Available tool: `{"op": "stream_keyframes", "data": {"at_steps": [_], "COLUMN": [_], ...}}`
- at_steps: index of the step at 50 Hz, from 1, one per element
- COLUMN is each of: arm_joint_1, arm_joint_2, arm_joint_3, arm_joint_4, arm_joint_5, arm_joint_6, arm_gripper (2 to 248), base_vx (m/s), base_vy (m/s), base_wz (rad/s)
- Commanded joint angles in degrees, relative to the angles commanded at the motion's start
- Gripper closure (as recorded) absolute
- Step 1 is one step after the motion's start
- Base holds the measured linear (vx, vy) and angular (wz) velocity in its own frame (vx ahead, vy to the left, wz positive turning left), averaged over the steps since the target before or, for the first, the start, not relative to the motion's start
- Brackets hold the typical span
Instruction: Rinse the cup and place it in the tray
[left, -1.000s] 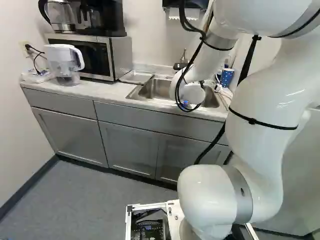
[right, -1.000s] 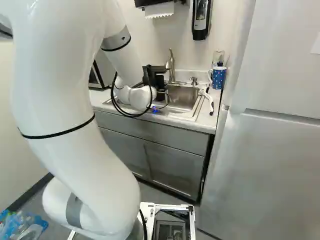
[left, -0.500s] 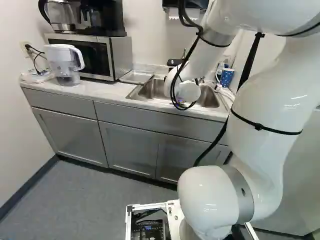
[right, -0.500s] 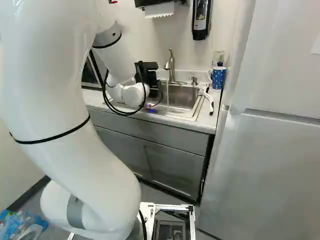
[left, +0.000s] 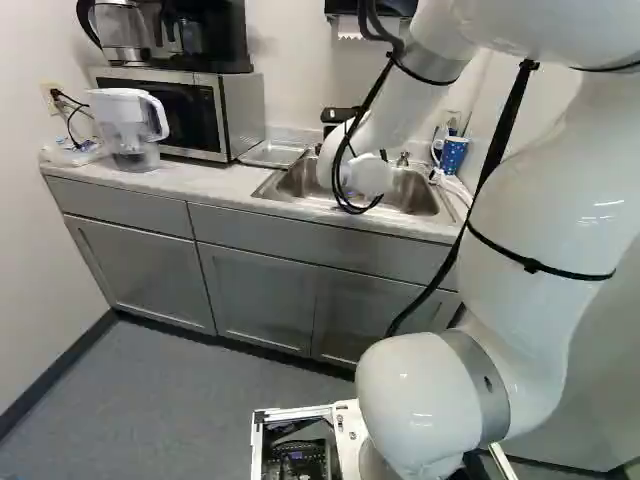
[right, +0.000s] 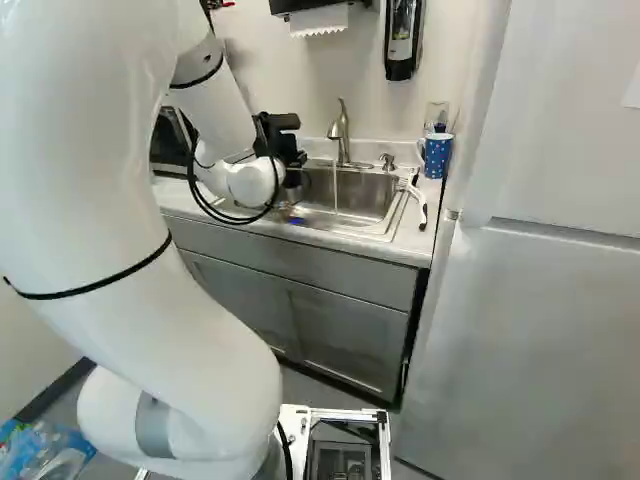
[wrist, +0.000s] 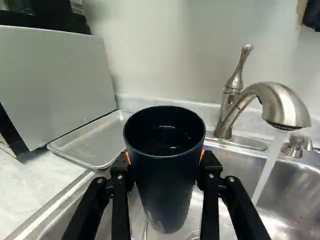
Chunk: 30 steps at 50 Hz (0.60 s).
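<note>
Right base view: here's my gripper (right: 285, 143) at the sink (right: 385, 215), left of the running faucet (right: 340, 135). Left base view: the tray (left: 272, 154) lies beside the microwave (left: 243, 115). Wrist view: my two fingers clasp the dark cup (wrist: 165, 187), over the basin, clear of the stream (wrist: 267, 167)!

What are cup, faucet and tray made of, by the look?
Cup: dark satin plastic or coated metal; soft sheen, can't tell which.
Faucet: metal, likely brushed nickel or steel; soft-edged highlights.
Tray: bare metal, perhaps aluminium; dull silver-grey sheen.
</note>
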Motion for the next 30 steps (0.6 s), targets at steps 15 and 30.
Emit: {"op": "stream_keyframes", "data": {"at_steps": [15,30], "arm_joint_1": [2.22,4.24], "arm_joint_2": [1.12,1.85], "arm_joint_3": [-0.81,-2.0], "arm_joint_4": [0.0,0.0], "arm_joint_5": [-2.94,-5.95], "arm_joint_6": [0.0,0.0], "arm_gripper": [124,124], "base_vx": [0.0,0.0], "base_vy": [0.0,0.0], "base_wz": [0.0,0.0]}}
